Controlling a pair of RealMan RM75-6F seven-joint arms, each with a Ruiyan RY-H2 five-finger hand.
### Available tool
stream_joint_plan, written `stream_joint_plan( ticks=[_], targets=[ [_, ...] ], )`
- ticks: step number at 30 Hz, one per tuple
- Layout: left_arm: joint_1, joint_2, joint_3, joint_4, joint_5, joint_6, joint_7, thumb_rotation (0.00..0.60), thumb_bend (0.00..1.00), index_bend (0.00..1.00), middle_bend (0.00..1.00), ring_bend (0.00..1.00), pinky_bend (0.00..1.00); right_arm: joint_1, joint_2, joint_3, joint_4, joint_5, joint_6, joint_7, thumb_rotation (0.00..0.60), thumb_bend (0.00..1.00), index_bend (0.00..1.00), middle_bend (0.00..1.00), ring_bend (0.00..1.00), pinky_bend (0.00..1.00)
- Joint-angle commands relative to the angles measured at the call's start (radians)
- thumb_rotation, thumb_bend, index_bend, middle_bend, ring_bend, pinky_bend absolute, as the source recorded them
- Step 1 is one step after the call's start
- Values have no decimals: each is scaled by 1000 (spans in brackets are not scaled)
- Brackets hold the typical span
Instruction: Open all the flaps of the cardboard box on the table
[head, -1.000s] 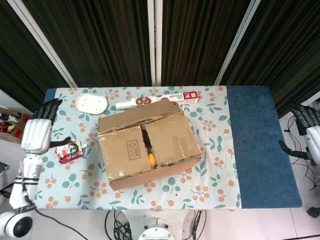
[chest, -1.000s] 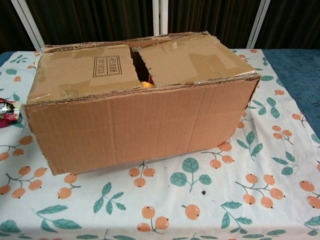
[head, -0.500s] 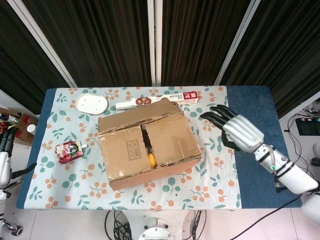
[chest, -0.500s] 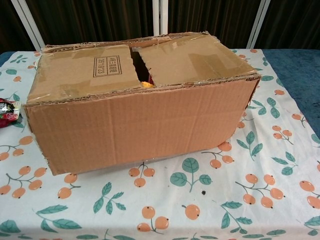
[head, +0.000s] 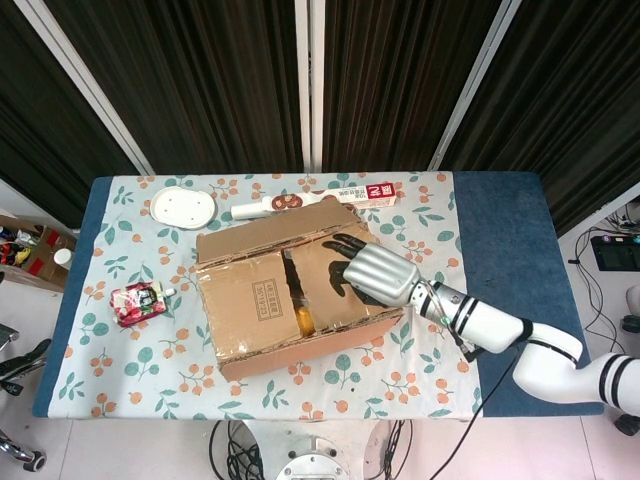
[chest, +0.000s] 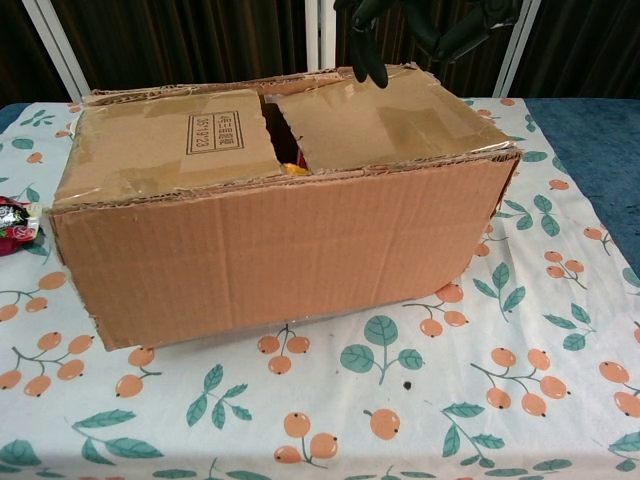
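The cardboard box (head: 290, 300) sits mid-table, slightly turned. Its two top flaps lie closed with a dark gap (head: 295, 285) between them, and something orange (head: 304, 320) shows inside. In the chest view the box (chest: 270, 230) fills the frame, and the same orange thing (chest: 293, 168) peeks through the gap. My right hand (head: 365, 268) hovers over the right top flap (head: 345, 285) with its fingers mostly curled and nothing held. Its dark fingertips (chest: 372, 55) hang just above the box's far edge, and I cannot tell whether they touch the flap. Neither view shows my left hand.
A white plate (head: 184, 207) and a long red-and-white packet (head: 330, 198) lie behind the box. A red snack pouch (head: 137, 302) lies to its left, also visible in the chest view (chest: 12, 225). Plain blue cloth (head: 510, 290) covers the table's right end.
My right hand has swept in from the table's right side to over the box's right top flap. My left hand has dropped out of the frame at lower left. The box has not moved.
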Motion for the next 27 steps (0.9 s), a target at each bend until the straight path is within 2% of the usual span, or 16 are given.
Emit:
stream_joint_plan(
  ticks=[1,6,13,27],
  targets=[
    [8,-2,-7,12,0,-2,-15,600,0,7,50,70,165,37,-28,-15,29,-1,-28,-9,600,1000,525,329,0,0],
    [13,-9,-16,31,0,-14,-29,600,0,7,50,69,165,77,-73,-39,73,-15,-25,14,600,1000,518,322,0,0],
    [22,-11,-31,50,-7,-26,-37,600,0,7,50,69,165,138,-139,-74,134,-48,-7,70,600,1000,385,256,0,0],
    [37,-16,-47,70,-2,-37,-54,600,0,7,50,69,166,190,-199,-133,187,-42,9,87,600,1000,383,242,0,0]
  ],
)
